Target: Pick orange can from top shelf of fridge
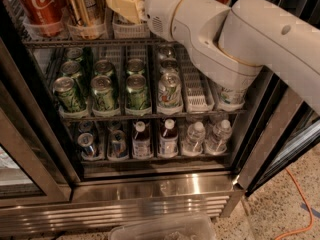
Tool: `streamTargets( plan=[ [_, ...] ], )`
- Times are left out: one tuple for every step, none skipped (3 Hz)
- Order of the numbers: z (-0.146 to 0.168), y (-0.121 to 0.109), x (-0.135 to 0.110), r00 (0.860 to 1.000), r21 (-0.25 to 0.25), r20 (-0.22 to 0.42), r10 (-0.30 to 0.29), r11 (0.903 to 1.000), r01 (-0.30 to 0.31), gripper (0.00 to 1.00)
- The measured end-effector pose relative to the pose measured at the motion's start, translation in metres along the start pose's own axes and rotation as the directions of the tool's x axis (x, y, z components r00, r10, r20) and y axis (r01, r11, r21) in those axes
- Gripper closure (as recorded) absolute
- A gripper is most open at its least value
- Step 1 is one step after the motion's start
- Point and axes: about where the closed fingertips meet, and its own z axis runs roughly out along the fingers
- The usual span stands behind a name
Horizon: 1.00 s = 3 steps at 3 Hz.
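Currently I have the arm (250, 39) stretched across the open front of the fridge (150, 186), its white shell covering the upper right of my view. The gripper (125, 4) is up at the top shelf (100, 42), its pale cream end showing over a white basket (131, 30) and pointing left. I cannot tell from here whether it is released or clenched.

The orange can (86, 4) stands upright on that top shelf, just left of the gripper and apart from it, seated in a clear plastic cup (84, 32) at the rack's front edge. Its top is cut off by the frame. A red Coca-Cola can (42, 6) stands immediately to its left in a cup of its own.

On the rack below, I see 3 lanes of green cans (104, 91) standing upright in white trays, with paler cans (170, 89) in the lane to their right and a bare white lane tray (196, 86) beside that. The lowest rack holds cans standing upright at the left, 2 dark bottles with white caps (142, 139) in the middle, and 2 clear water bottles (194, 136) at the right.

Under the racks runs the louvred steel base. A clear plastic container (165, 229) sits on the floor in front of it, and an orange cable (296, 204) trails over the speckled floor at the lower right.
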Motion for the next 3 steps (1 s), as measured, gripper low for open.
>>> streamTargets(
  plan=[
    [-0.007,-0.002,-0.014,0.999,0.006,0.027,-0.024,0.9997,0.024,1.00],
    [-0.015,0.002,-0.020,0.999,0.000,0.030,-0.031,0.9995,0.031,1.00],
    [-0.027,0.007,-0.032,0.998,-0.011,0.033,-0.049,0.9987,0.049,1.00]
  ],
)
